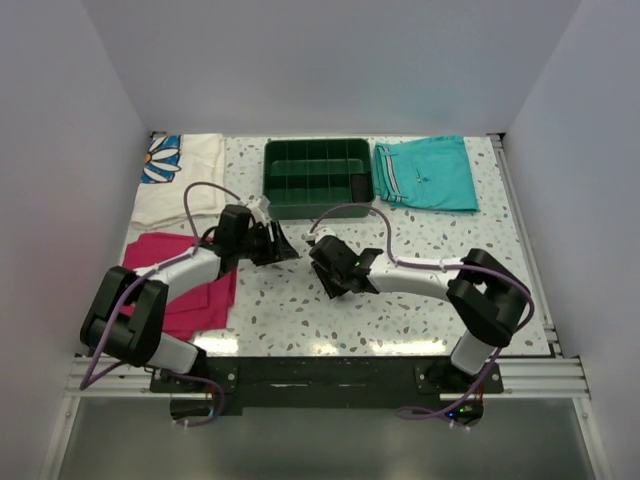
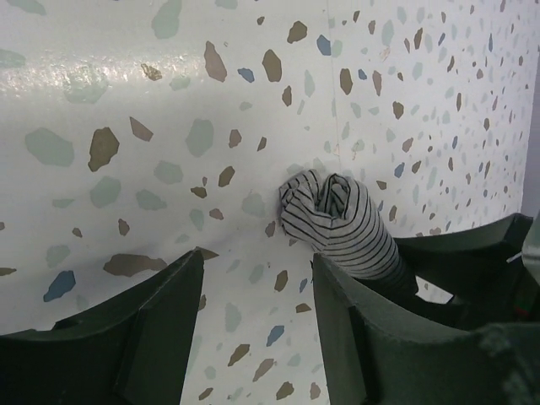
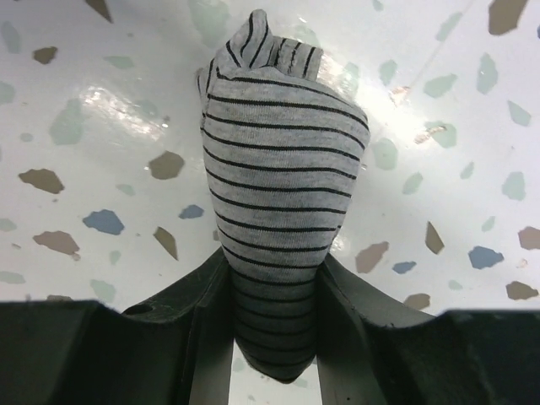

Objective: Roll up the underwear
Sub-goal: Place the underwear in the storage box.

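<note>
I see my two arms meeting mid-table on the speckled table.
My left pincer stands wide, holding nothing; my right pincer is clamped on the underwear, a tight grey-striped roll low at the table's middle.

underwear — soft knit cloth, table — glossy, smooth

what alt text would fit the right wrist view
A rolled bundle of grey, black-striped underwear is pinched between the two dark fingers of the right gripper. Behind it is a glossy white speckled table.
</note>
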### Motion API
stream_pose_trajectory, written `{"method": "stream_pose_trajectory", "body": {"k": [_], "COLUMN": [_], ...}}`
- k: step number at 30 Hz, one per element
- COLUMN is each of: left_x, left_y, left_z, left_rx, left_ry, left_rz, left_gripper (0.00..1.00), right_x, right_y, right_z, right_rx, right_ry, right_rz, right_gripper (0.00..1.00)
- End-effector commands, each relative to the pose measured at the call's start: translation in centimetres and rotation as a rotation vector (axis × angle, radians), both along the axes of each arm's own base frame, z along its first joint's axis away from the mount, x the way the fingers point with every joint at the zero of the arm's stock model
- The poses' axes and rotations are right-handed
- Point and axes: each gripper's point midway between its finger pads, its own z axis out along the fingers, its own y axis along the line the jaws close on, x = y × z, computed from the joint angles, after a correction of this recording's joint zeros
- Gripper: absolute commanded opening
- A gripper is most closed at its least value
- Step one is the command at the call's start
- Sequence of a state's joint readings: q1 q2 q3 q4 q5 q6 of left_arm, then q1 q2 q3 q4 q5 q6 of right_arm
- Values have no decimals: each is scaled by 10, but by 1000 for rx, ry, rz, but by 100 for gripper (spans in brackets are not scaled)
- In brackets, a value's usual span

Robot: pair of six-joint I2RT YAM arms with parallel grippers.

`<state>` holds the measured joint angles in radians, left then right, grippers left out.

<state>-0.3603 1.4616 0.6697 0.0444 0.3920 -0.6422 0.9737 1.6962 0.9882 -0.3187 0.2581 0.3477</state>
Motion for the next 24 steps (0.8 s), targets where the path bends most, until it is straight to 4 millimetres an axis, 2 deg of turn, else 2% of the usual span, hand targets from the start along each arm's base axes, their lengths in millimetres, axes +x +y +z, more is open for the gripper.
{"method": "stream_pose_trajectory", "body": {"k": [1,9,16,20,24], "left_x": [-5,-18,-17,-16,-16], "left_y": [7,9,6,5,4], "left_z": [6,-1,6,8,9], "left_rx": [17,17,3,1,-6], "left_ry": [-34,-22,-38,-43,-47], "left_rz": [-5,-28,-42,-46,-54], "left_gripper": [59,59,59,59,59], "right_x": [-4,20,41,51,67], "right_y": [-11,-5,-4,-6,-16], "right_z": [11,46,72,89,107], "right_rx": [4,85,139,156,144], "right_ry": [72,42,15,-15,-55], "right_rz": [-34,-91,-144,-166,-197], "right_gripper": [2,0,0,0,0]}}
